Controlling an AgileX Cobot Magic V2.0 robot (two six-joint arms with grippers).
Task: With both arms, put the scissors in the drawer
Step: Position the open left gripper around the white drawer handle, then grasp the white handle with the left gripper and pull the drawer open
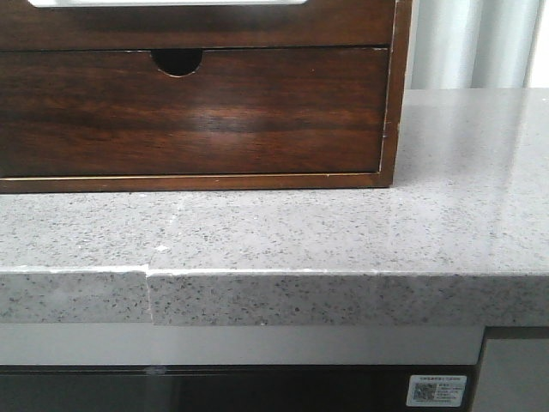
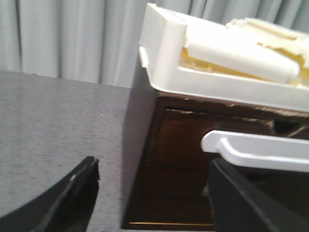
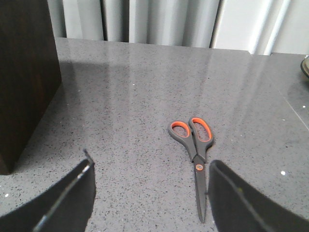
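Up front, the chest's notched lower drawer (image 1: 193,112) and the bottom of the upper one show; the sticker (image 1: 437,390) below is unreadable. At the left wrist, the released left claw (image 2: 152,193) faces the drawer (image 2: 193,145) and its white handle (image 2: 256,150). At the right wrist, scissors (image 3: 195,157) lie between the released right claw's (image 3: 152,193) fingers, blades toward it, unbranded.

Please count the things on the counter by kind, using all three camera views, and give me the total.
Scissors, grey with orange handle lining: 1
Wooden drawer cabinet: 1
White plastic tray on top of the cabinet: 1
Total: 3
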